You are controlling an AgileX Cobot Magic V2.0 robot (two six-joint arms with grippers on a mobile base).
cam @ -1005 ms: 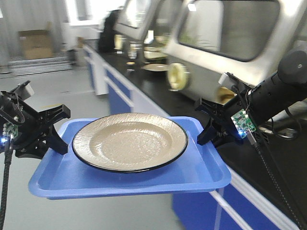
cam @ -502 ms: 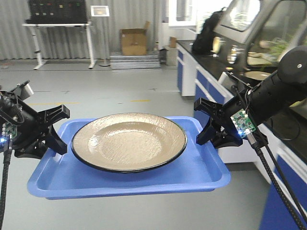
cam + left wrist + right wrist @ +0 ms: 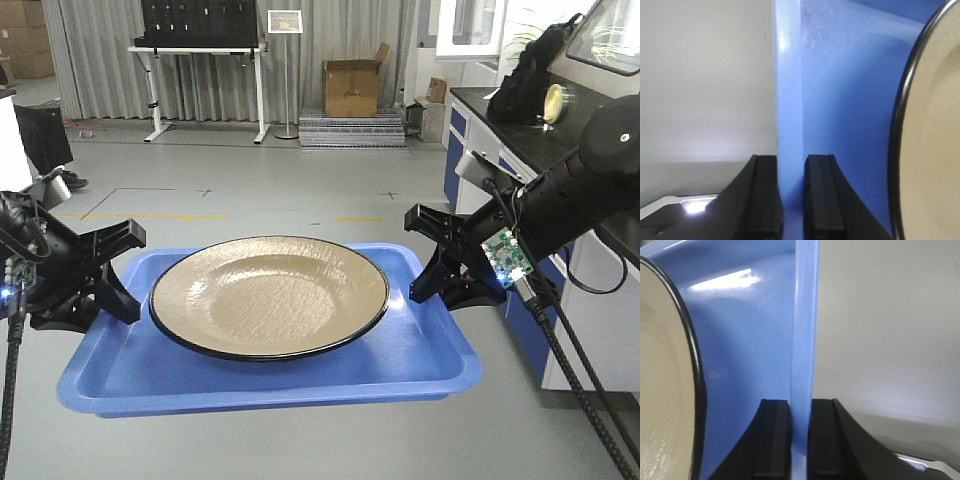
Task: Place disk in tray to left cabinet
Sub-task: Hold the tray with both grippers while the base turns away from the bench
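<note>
The disk (image 3: 268, 295), a tan plate with a black rim, lies flat in the blue tray (image 3: 420, 350), which is held level in the air. My left gripper (image 3: 125, 272) is shut on the tray's left rim (image 3: 789, 100), one finger on each side of it. My right gripper (image 3: 420, 255) is shut on the right rim (image 3: 805, 315) in the same way. The disk's edge (image 3: 935, 150) shows close to the left gripper (image 3: 791, 165). Its other edge (image 3: 660, 390) shows close to the right gripper (image 3: 800, 407). The left cabinet is out of view.
A black-topped lab bench with blue doors (image 3: 520, 170) runs along the right, with a black bag (image 3: 530, 70) on it. At the back stand a cardboard box (image 3: 352, 88), a white-framed table (image 3: 200, 60) and a sign stand (image 3: 285, 20). Grey floor lies ahead.
The whole view has swung left: the bench and its hoods slid off to the right and open floor now fills the middle. Tray, disk and both grippers keep their places in the view.
</note>
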